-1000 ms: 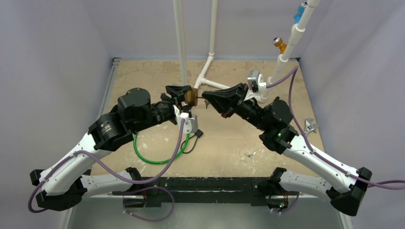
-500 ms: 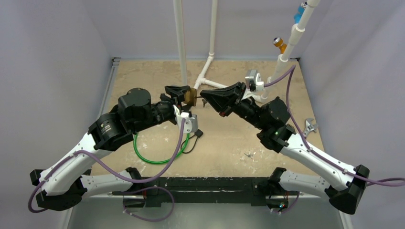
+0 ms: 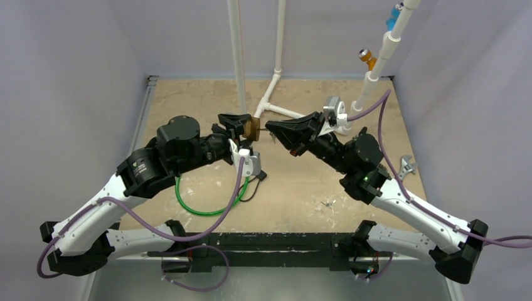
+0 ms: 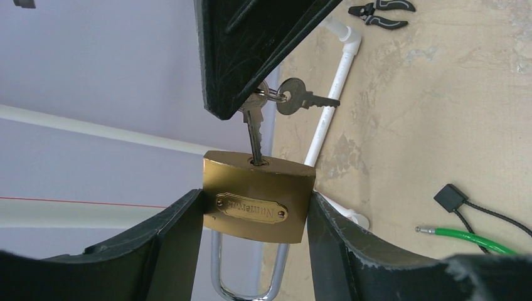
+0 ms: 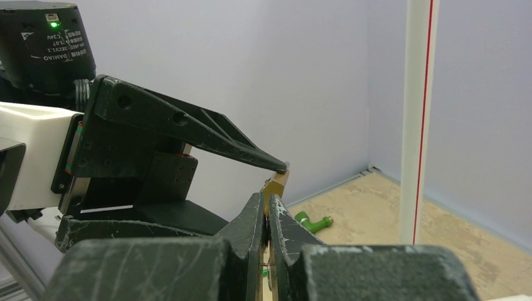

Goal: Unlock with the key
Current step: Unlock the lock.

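Note:
A brass padlock (image 4: 257, 197) is held off the table between the two arms; in the top view this padlock (image 3: 252, 128) shows as a small brown block. My left gripper (image 4: 254, 207) is shut on its body, one finger on each side. The steel shackle (image 4: 216, 276) hangs below the body toward the wrist. The key (image 4: 254, 135) stands in the keyhole on the padlock's far face. My right gripper (image 5: 266, 207) is shut on the key's head, and in the top view the right gripper (image 3: 270, 127) meets the padlock tip to tip. A second key (image 4: 301, 100) dangles from the same ring.
White PVC pipes (image 3: 237, 56) rise just behind the padlock, with a branch along the table (image 4: 326, 119). A green cable loop (image 3: 210, 200) lies under the left arm, and its end (image 4: 464, 235) is beside a black tag (image 4: 450, 195). Pliers (image 4: 379, 12) and a wrench (image 3: 408, 166) lie on the table.
The right wrist and forearm have barely moved, with the fingers staying on the key at the padlock. The left arm and the padlock have stayed still.

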Tool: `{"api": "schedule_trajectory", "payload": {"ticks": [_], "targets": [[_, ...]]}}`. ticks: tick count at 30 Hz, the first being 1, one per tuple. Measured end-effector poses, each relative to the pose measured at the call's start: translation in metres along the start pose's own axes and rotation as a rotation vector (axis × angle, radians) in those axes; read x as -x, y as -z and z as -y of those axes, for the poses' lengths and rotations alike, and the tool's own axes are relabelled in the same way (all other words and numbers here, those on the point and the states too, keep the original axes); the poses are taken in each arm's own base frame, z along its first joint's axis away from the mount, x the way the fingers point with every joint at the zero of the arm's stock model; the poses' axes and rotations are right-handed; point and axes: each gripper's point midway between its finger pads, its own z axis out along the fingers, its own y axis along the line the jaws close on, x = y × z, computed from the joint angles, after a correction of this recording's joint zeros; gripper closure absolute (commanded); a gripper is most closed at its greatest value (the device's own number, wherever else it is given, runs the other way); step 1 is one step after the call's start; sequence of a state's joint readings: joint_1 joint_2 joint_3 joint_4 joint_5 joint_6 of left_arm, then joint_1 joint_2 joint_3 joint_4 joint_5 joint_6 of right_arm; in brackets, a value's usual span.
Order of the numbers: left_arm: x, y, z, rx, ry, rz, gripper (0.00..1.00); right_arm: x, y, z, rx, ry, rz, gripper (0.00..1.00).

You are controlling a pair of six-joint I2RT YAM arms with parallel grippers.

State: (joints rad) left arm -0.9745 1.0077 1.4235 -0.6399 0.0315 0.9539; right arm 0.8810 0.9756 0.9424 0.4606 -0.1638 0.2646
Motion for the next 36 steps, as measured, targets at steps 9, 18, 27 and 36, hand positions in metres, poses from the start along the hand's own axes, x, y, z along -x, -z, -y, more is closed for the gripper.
{"api": "schedule_trajectory", "payload": {"ticks": [9, 18, 27, 36], "targets": [[0.001, -0.002, 0.001, -0.007, 0.0, 0.002, 1.0, 0.0, 0.002, 0.001, -0.011, 0.002, -0.007, 1.0], [-0.003, -0.004, 0.0, -0.006, -0.001, -0.021, 1.0, -0.003, -0.002, -0.002, 0.002, -0.009, -0.003, 1.0], [-0.012, -0.003, -0.003, 0.013, -0.01, -0.076, 1.0, -0.01, -0.01, -0.005, 0.008, -0.018, 0.007, 1.0], [-0.002, 0.001, -0.022, 0.071, -0.008, -0.05, 1.0, -0.028, -0.003, -0.001, -0.009, -0.036, -0.019, 1.0]]}}
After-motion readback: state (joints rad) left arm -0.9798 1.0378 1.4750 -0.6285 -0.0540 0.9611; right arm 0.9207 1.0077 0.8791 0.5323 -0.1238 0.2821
